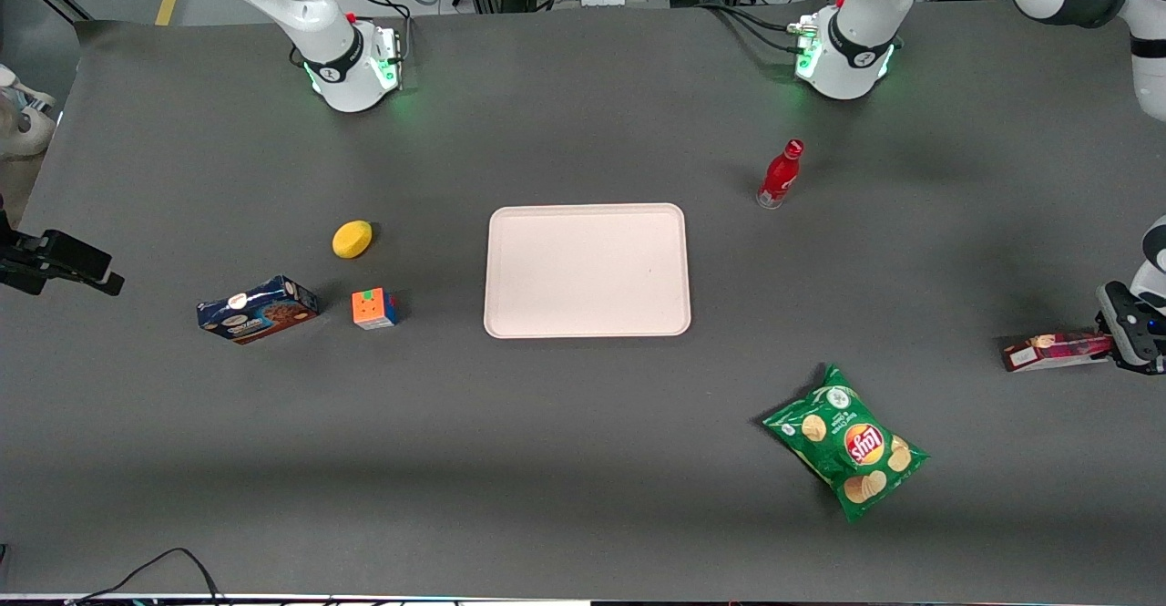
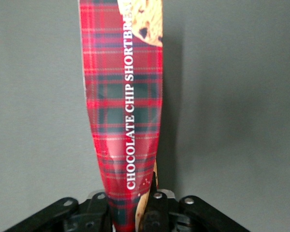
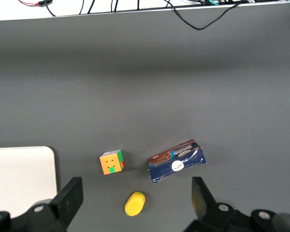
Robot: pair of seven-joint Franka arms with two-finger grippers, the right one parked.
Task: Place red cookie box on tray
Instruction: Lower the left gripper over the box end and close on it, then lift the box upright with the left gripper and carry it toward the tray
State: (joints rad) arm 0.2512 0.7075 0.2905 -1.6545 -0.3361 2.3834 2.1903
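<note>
The red cookie box point(image 1: 1057, 351) is a long slim tartan carton with a white end, low over the table at the working arm's end. My left gripper point(image 1: 1113, 346) is shut on its other end. In the left wrist view the carton point(image 2: 123, 111) runs straight out from between the fingers point(image 2: 157, 205), pinched narrow where my gripper point(image 2: 135, 212) holds it. The pale pinkish tray point(image 1: 588, 211) lies flat in the middle of the table with nothing on it, well apart from the box; a corner of the tray point(image 3: 19, 174) shows in the right wrist view.
A red bottle point(image 1: 781, 175) stands between the tray and the working arm's base. A green chip bag point(image 1: 847, 442) lies nearer the front camera than the tray. A yellow lemon point(image 1: 352, 239), a colour cube point(image 1: 374, 308) and a blue cookie box point(image 1: 258, 309) lie toward the parked arm's end.
</note>
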